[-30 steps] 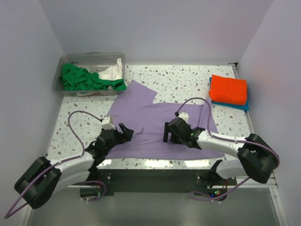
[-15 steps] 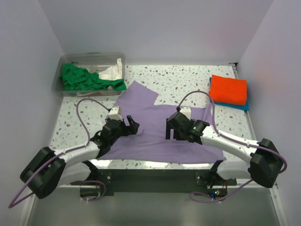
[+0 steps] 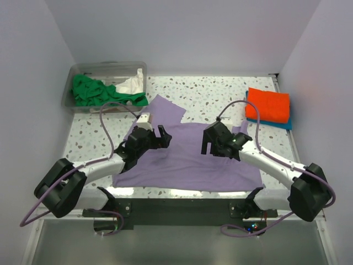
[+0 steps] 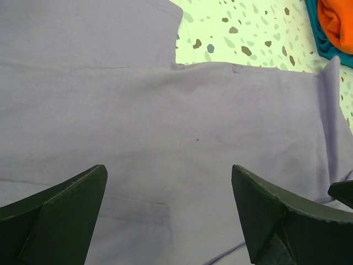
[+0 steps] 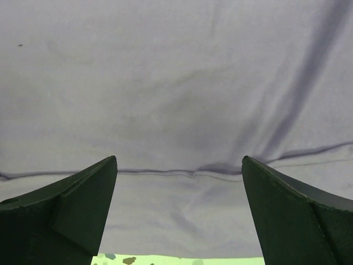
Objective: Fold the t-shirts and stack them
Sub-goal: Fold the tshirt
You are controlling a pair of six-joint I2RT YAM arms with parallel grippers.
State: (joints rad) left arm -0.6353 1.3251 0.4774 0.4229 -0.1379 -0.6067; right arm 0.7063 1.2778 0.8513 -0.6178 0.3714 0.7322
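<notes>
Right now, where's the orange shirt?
Top view: the orange shirt lies folded at the far right of the table, on the blue shirt, just right of the purple shirt.

Matt lavender cloth t-shirt [image 3: 187, 160] on smooth speckled stone-look table [image 3: 209, 94]; clear plastic tub [image 3: 105, 67]

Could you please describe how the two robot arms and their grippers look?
The left arm and right arm have white links between bulky black joints. A thin purple cable loops along each. The left gripper and right gripper are black, with wedge-shaped fingers.
</notes>
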